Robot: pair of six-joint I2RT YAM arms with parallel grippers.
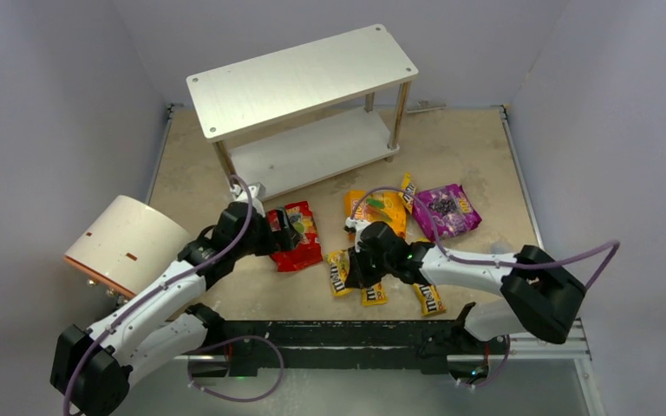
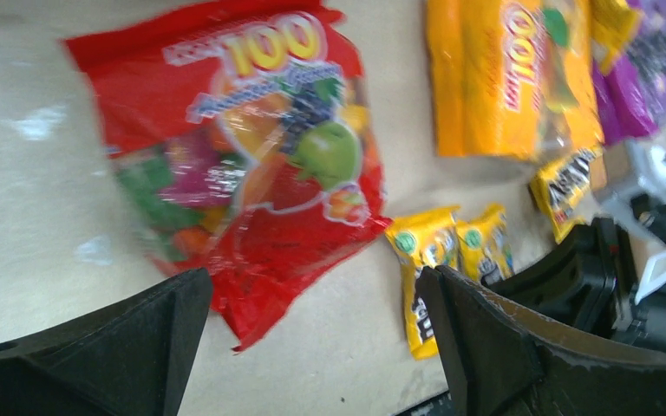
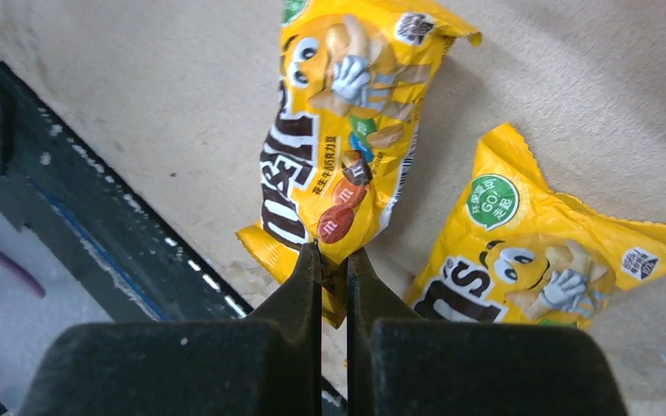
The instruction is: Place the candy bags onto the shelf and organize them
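Over on the left, the left claw (image 2: pixel 312 286) hangs with its fingers spread wide above the red candy bag (image 2: pixel 243 156), which lies flat on the surface (image 1: pixel 460 147) near the front of the shelf (image 1: pixel 303 78). Nothing is gripped there. Across to the middle, and here is the action: the right claw (image 3: pixel 334 260) is pinched together on the lower edge of a yellow M&M's packet (image 3: pixel 347 130), with a second packet (image 3: pixel 538 260) lying just beside it. That is a thin bite on slippery film, so the smart play looks like a slow, straight lift, checking that the packet comes along without dragging its neighbour. Then a carry to the back and a flat set-down toward one end of a board, leaving room for the big bags. Further right, the orange-yellow bag (image 1: pixel 386 211) and the purple bag (image 1: pixel 447 211) lie side by side on the surface. As for the shelf, neither board shows any candy, as far as they can be seen; every bag in view is down on the surface
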